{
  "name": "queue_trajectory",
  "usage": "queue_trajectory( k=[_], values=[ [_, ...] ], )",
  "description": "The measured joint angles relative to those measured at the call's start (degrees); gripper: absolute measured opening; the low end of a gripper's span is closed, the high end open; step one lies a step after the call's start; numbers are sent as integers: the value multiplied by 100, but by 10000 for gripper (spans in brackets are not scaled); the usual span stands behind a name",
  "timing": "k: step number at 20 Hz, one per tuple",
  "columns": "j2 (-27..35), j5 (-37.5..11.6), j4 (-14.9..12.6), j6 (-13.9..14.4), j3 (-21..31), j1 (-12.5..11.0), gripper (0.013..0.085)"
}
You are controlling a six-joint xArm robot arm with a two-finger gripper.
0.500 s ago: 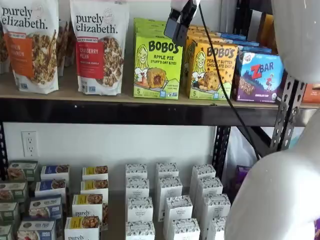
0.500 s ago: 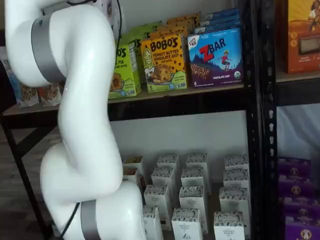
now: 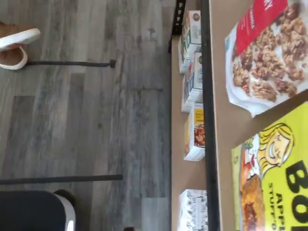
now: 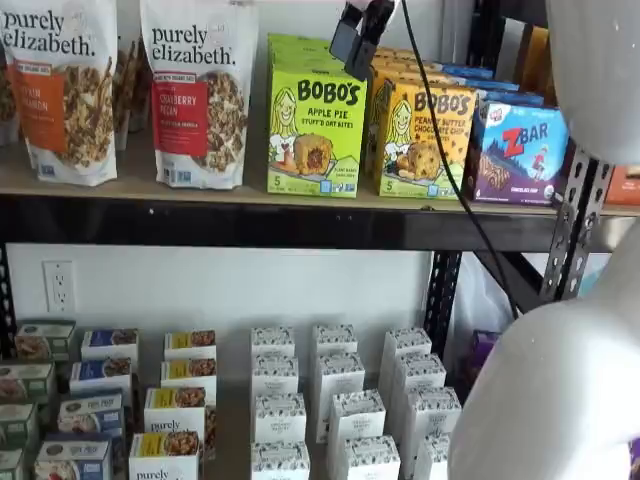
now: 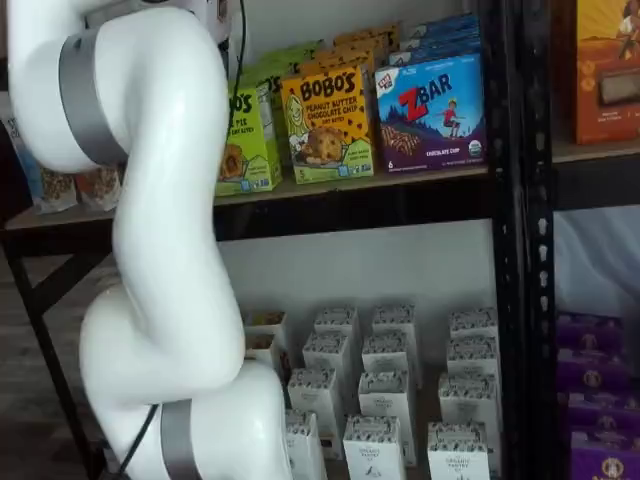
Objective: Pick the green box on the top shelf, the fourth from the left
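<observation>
The green box stands upright on the top shelf, its "Apple Pie" front facing out. Several more green cartons are lined up behind it. In a shelf view the white arm covers its left part. The wrist view shows its front from close up, along with the shelf's black front beam. My gripper hangs from the view's top edge, in front of the green box's upper right corner and above it. Its black fingers are open and hold nothing.
Two granola bags stand to the left of the green box. A yellow-orange Bobo's carton and a blue Zbar box stand to its right. White cartons fill the lower shelf. The white arm fills the foreground.
The gripper has risen a little, so it covers less of the green box's top corner. The boxes have not moved.
</observation>
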Motion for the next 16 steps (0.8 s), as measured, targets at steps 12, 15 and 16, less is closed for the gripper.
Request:
queue_trajectory(
  k=[12,15,16],
  values=[
    [-256,-1196,-35,-102,686,31,850],
    [-147,-1228,-16,-144,627,1,850],
    [-112,-1242,-7,-157,608,-9,850]
  ],
)
